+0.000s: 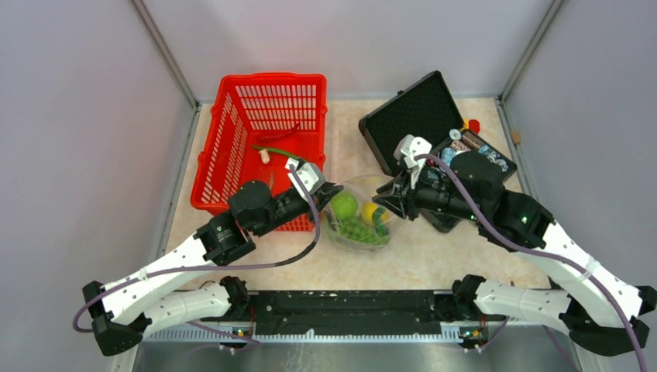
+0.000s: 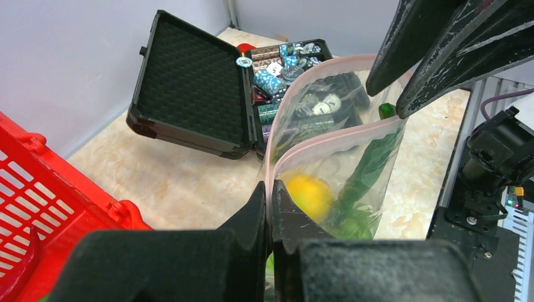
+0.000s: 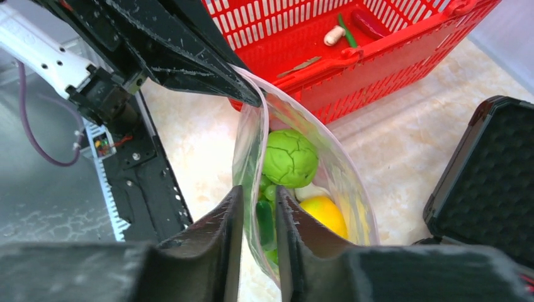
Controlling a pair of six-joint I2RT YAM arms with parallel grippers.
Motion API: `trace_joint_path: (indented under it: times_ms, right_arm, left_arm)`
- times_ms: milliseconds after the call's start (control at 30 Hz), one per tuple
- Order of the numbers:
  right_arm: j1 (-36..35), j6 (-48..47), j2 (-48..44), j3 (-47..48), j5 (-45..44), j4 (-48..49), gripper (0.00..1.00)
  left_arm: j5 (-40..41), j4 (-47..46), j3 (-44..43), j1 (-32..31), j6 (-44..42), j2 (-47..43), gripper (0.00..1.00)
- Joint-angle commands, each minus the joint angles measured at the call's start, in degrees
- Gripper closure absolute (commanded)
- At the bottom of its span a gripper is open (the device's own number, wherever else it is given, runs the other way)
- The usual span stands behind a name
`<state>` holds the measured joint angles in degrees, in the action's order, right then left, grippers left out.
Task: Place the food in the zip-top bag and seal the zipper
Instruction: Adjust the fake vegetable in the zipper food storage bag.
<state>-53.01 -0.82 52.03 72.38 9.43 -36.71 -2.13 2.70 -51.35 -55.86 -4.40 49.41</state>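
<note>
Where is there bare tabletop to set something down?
Bare tabletop lies between red basket and black case, and between bag and arm bases. Crowded: the middle, where left claw and right claw meet at the bag.

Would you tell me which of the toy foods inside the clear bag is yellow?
The lemon, the only yellow piece in the zip-top bag; the wrinkled round cabbage beside it and the grapes are green.

Right gripper (image 3: 259,192) has a finger on each side of the bag (image 3: 252,135) rim, with a gap showing. Left gripper (image 3: 247,95) is pinching the far end. Inside: cabbage (image 3: 288,157), lemon (image 3: 324,214), green grapes (image 3: 272,190). Red basket (image 3: 403,69) sits behind, black case (image 3: 491,182) beside.
</note>
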Motion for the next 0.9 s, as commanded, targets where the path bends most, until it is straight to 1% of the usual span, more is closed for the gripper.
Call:
trace_joint_path:
  times_ms: [0, 33, 233, 333, 367, 633, 867]
  right_arm:
    - [0.3, -0.2, -0.4, -1.6, 0.3, 0.3, 0.82]
    - [0.4, -0.1, -0.5, -1.9, 0.1, 0.6, 0.86]
    - [0.4, -0.3, 0.7, -2.6, -0.4, 0.9, 0.90]
    - [0.5, -0.4, 0.5, -2.8, -1.4, 0.9, 0.99]
    - [0.7, -0.4, 0.3, -2.7, -1.4, 0.8, 1.00]
    - [1.0, 0.1, -2.6, 0.3, -3.5, 1.9, 1.00]
    - [1.0, -0.2, -1.8, 3.2, -6.9, 4.4, 1.00]
  left_arm:
    - [-0.6, -5.8, -2.9, 0.3, 0.3, -1.5, 1.00]
    - [-0.6, -5.9, -2.9, 0.3, 0.3, -1.4, 1.00]
    - [-1.0, -6.0, -2.6, 0.3, 0.5, -1.6, 1.00]
    - [-0.9, -6.0, -2.4, 0.3, 0.6, -1.7, 1.00]
    - [-0.8, -6.0, -2.2, 0.3, 0.7, -1.8, 1.00]
    - [0.0, -5.3, -1.6, 0.3, 0.4, -2.2, 1.00]
    - [-0.7, -4.9, -0.9, 0.4, 0.5, -2.0, 1.00]
